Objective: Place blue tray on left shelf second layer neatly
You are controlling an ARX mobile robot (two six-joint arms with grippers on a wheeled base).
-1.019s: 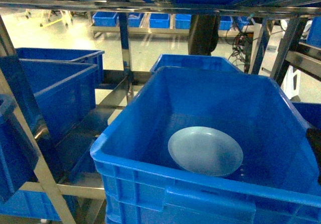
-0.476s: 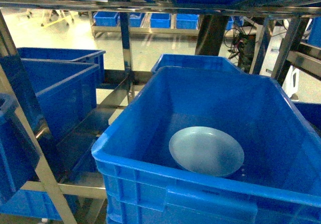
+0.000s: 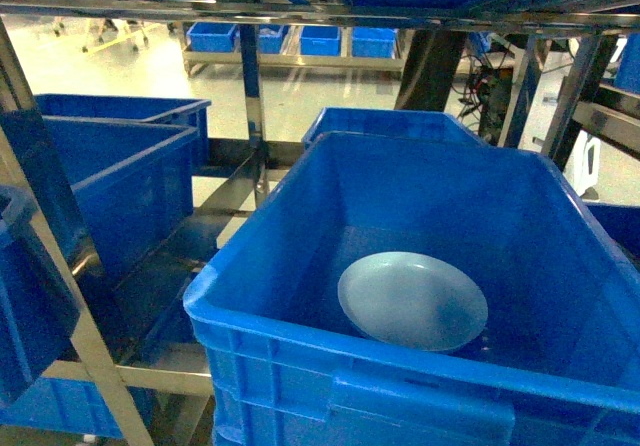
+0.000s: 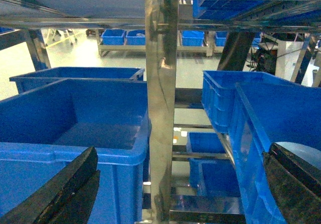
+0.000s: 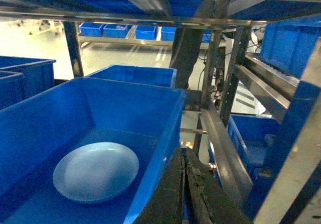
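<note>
The blue tray (image 3: 412,301) is a pale round dish lying flat on the floor of a big blue crate (image 3: 300,226); it also shows in the right wrist view (image 5: 95,171). Neither gripper appears in the head view. My right gripper (image 5: 184,184) is shut with nothing in it, and sits just outside the crate's right wall (image 5: 160,153), right of the tray. My left gripper (image 4: 170,184) is open and empty, facing a steel post (image 4: 161,108). The left shelf (image 3: 225,201) shows steel bars to the left of the crate, with blue crates (image 3: 110,186) on its tier.
A steel shelf beam (image 3: 300,11) runs overhead. A second crate (image 3: 390,124) stands behind the tray's crate. Right-hand rack bars (image 5: 220,143) run close beside my right gripper. More crates (image 4: 75,128) fill the left rack, and lower ones (image 4: 210,158) sit behind the post.
A dark gripper tip at the head view's right edge has dropped out of view. The dark figure in the background shifted right. The tray stayed put.
</note>
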